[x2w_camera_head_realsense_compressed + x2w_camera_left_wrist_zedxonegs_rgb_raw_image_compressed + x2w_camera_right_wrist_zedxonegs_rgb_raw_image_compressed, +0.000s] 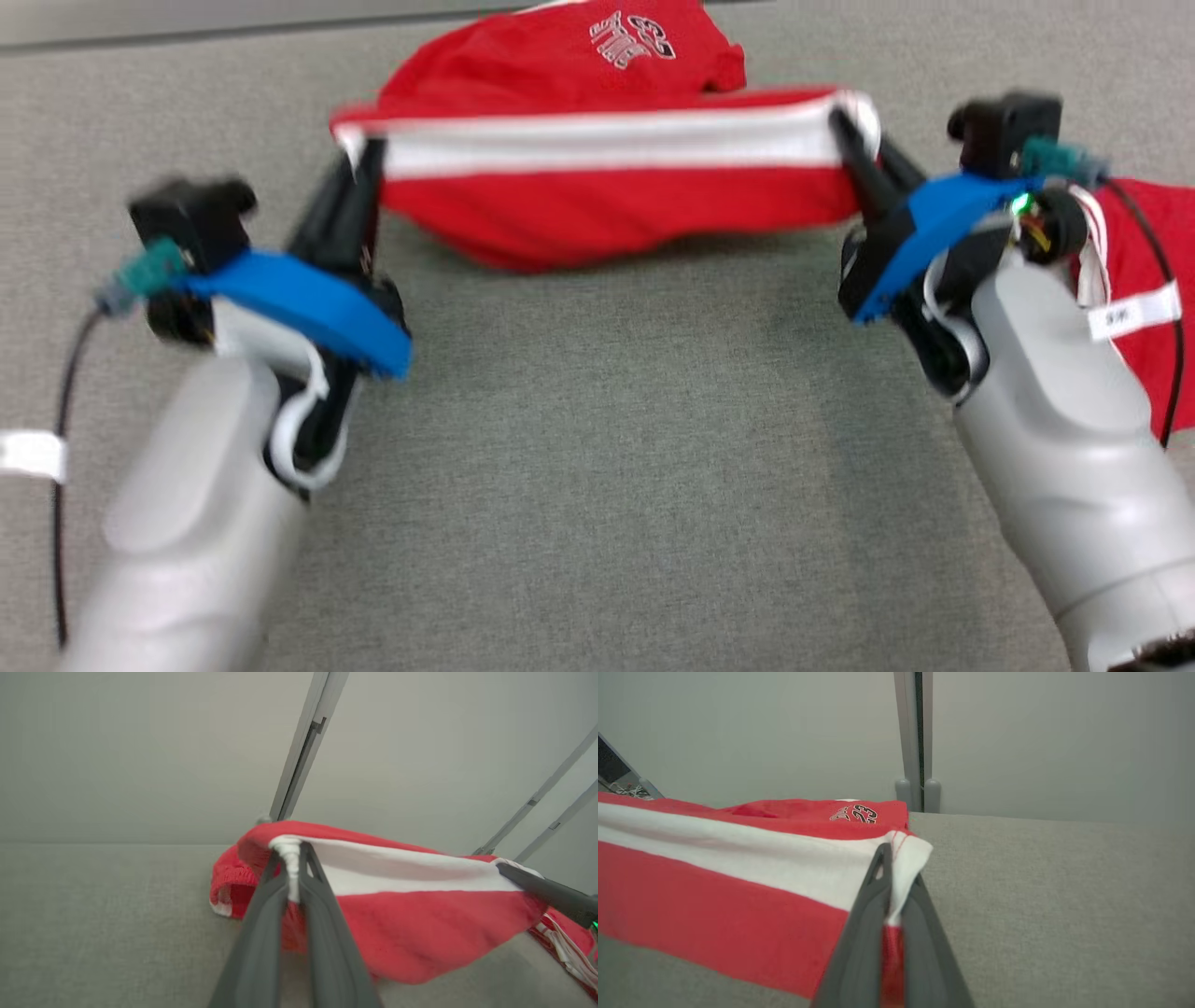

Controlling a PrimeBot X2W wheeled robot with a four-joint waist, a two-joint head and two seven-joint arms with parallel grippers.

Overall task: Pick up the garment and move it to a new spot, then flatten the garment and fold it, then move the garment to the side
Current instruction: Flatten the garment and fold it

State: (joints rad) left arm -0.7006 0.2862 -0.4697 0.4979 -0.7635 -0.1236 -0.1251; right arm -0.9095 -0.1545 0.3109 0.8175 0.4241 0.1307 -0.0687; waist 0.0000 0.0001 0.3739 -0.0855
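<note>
Left gripper (pixel 362 154) clamped tight on one end of the garment (pixel 607 201), right gripper (pixel 843 123) clamped on the other, so its white-banded edge runs taut side to side between them, lifted off the table (pixel 597 467), the rest trailing beyond.

Matt knit cloth of the garment (pixel 607 201), rough grey fabric table cover (pixel 597 467), smooth pale plastic forearm shells (pixel 1055 420).

Open grey tabletop (pixel 607 467) lies before the stretched garment (pixel 607 196), which bars the far side; red cloth (pixel 1148 261) crowds the right.
</note>
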